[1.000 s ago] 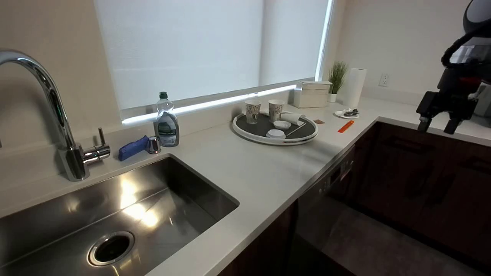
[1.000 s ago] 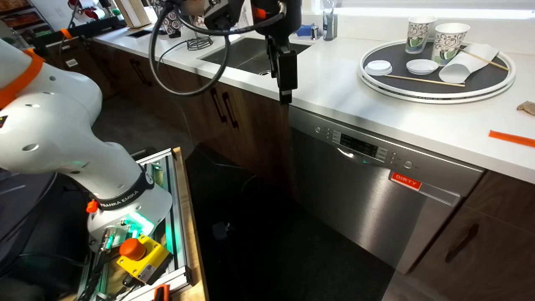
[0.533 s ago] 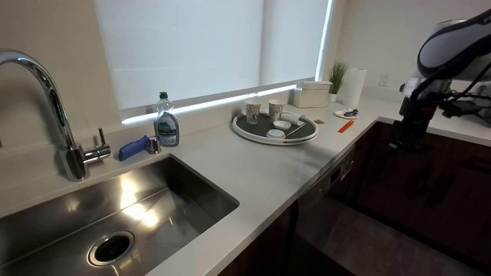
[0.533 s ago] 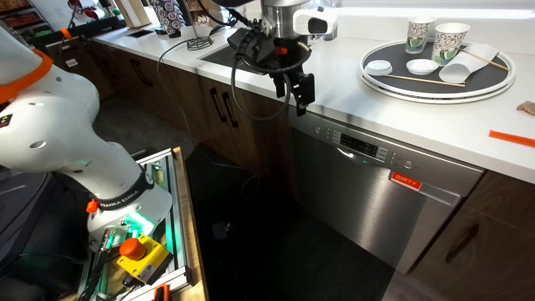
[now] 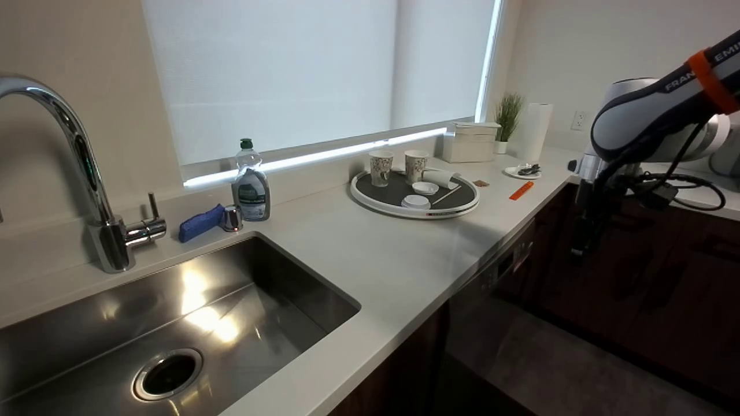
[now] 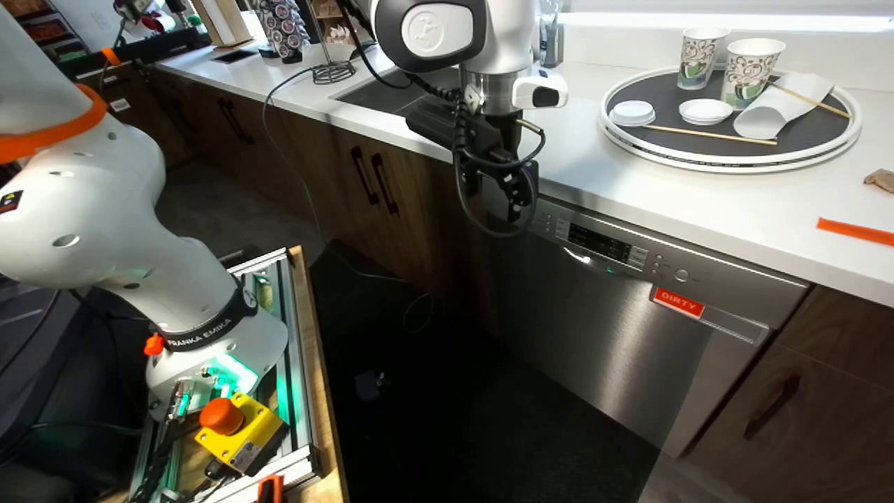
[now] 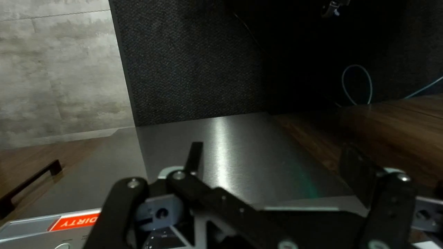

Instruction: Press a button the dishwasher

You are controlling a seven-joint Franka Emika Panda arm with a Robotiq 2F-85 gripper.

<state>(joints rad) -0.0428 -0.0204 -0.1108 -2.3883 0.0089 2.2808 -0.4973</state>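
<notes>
The dishwasher (image 6: pixel 587 321) has a brushed steel front under the countertop, with a red "DIRTY" label (image 6: pixel 677 302). Its control strip carries a dark display (image 6: pixel 599 241), small buttons (image 6: pixel 638 258) and a round button (image 6: pixel 682 275) at the right. In an exterior view its front (image 5: pixel 480 329) looks near-black. My gripper (image 6: pixel 515 209) points down in front of the strip's left end, which it partly hides. It also shows dark in an exterior view (image 5: pixel 578 248). In the wrist view the gripper (image 7: pixel 275 166) is open and empty, with the dishwasher front (image 7: pixel 242 155) between its fingers.
The countertop edge (image 6: pixel 649 199) overhangs the dishwasher. A round tray (image 6: pixel 733 166) with cups and lids stands on it. A sink (image 5: pixel 173 323) lies beside. Wood cabinets (image 6: pixel 412 230) flank the dishwasher. A cable loop (image 6: pixel 489 227) hangs by the gripper.
My gripper has moved down and rightward toward the control strip in an exterior view, and has turned. More of the arm now shows in both exterior views. The dishwasher looks unchanged.
</notes>
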